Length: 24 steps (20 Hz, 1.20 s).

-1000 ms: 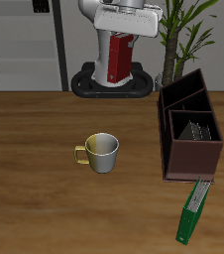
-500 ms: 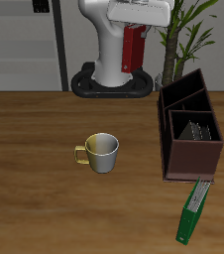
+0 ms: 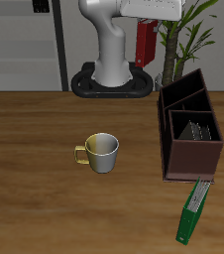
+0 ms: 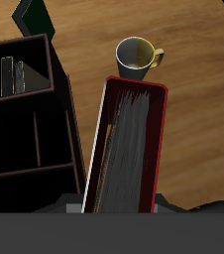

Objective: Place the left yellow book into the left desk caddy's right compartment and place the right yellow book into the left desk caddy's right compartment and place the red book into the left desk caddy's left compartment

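Exterior and wrist views of the work scene. The tool (image 3: 146,22) is closed on the red book (image 3: 144,44), which hangs upright below it, high above the far part of the bench (image 3: 45,189) and in front of the potted plant (image 3: 188,30). In the wrist view the red book (image 4: 132,149) extends away from the tool, its white page edge turned toward the left desk caddy (image 4: 30,119); the fingertips show on either side of the book. The left desk caddy (image 3: 188,127) stands on the bench below and nearer than the held book. Two thin yellow books (image 3: 196,130) stand upright in the compartment nearer the bench's front edge; the farther compartment holds no book. A green book (image 3: 192,210) stands upright on the bench just in front of the caddy. A metal mug (image 3: 99,152) stands near the bench's middle, well apart from the caddy. Compared with half a second earlier, the tool and the red book have shifted sideways toward the caddy's side of the scene; all other objects are unmoved.
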Available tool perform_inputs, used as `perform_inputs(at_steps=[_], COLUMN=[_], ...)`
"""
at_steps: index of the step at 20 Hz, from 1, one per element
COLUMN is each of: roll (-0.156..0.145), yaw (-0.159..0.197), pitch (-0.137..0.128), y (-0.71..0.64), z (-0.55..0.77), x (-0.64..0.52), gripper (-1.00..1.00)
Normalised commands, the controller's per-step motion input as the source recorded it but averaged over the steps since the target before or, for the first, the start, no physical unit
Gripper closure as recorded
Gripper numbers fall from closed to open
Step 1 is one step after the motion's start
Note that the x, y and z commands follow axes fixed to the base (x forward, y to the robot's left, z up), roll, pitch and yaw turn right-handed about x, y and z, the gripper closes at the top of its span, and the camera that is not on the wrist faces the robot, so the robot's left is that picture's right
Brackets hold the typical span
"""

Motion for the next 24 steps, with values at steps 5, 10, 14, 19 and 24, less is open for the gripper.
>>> perform_inputs(at_steps=[5,10,14,19,24], roll=[0.025,0.019,0.036,0.05,0.07], yaw=[0.01,0.029,0.02,0.015,0.019], pitch=[0.005,0.002,0.003,-0.007,0.002], y=[0.2,0.25,0.29,0.38,0.38], z=[-0.06,-0.03,-0.02,0.03,0.01], x=[-0.24,-0.08,-0.05,-0.01,0.01], gripper=[1.0,1.0,1.0,1.0,1.0])
